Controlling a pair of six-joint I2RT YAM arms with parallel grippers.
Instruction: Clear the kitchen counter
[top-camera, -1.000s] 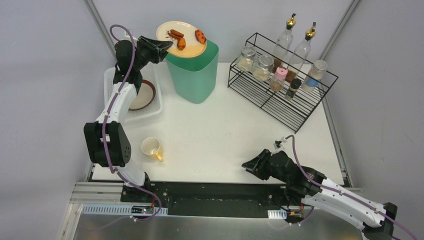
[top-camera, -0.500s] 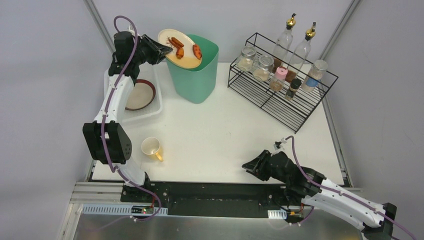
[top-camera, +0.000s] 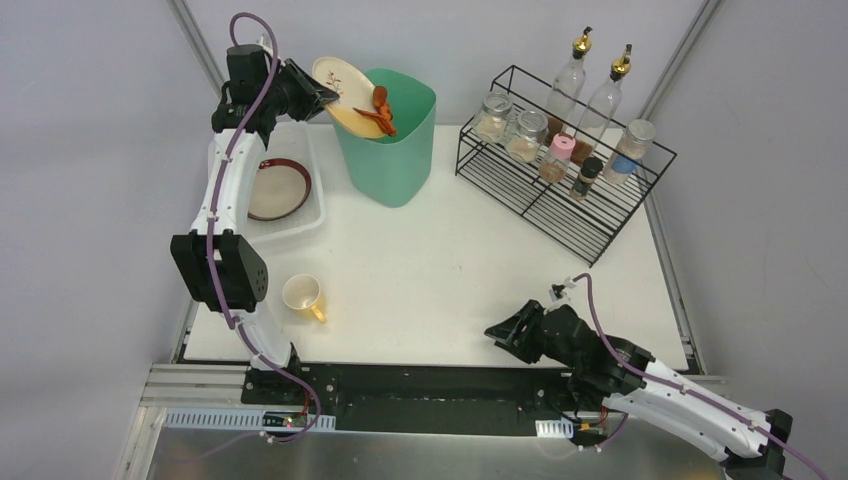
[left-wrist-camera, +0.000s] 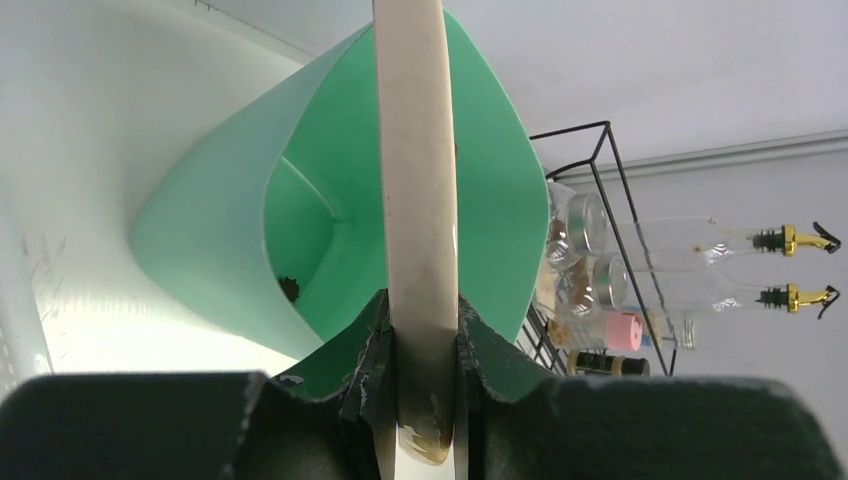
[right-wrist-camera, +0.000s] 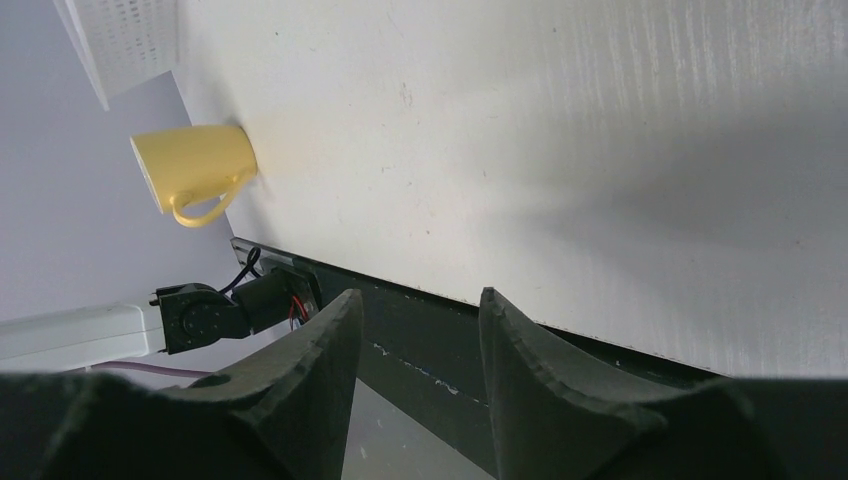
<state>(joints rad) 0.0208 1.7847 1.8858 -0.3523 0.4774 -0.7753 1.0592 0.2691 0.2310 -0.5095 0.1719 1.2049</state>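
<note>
Kitchen counter (top-camera: 450, 270) is the wide white tabletop under both arms, and it fills most of the top view. At its far left the left gripper (top-camera: 320, 93) is closed on the rim of a cream plate (top-camera: 345, 85) and holds it steeply tilted above a green bin (top-camera: 395, 160). The top view shows the face of the plate, with orange-red food pieces (top-camera: 381, 110) at its low edge, over the mouth of the bin. The left wrist view sees the plate only edge-on, as a pale band clamped between the two fingers, and it does not show the food; instead it looks down into the bin, where one small dark speck (left-wrist-camera: 290, 288) sits near the bottom, and I cannot tell what it is. The right gripper (top-camera: 498, 330) is low at the near edge of the counter, with its jaws apart and nothing between them; the right wrist view makes this clear, while the top view does not. The same view shows a yellow mug (right-wrist-camera: 195, 170) from the side, standing on the counter. From above the mug looks empty. Left of the bin a white basket (top-camera: 300, 222) holds a bowl (top-camera: 285, 185) with a dark red rim. At the far right a black wire rack (top-camera: 560, 205) carries jars (top-camera: 527, 135) and two bottles (top-camera: 603, 105) with gold spouts.
</note>
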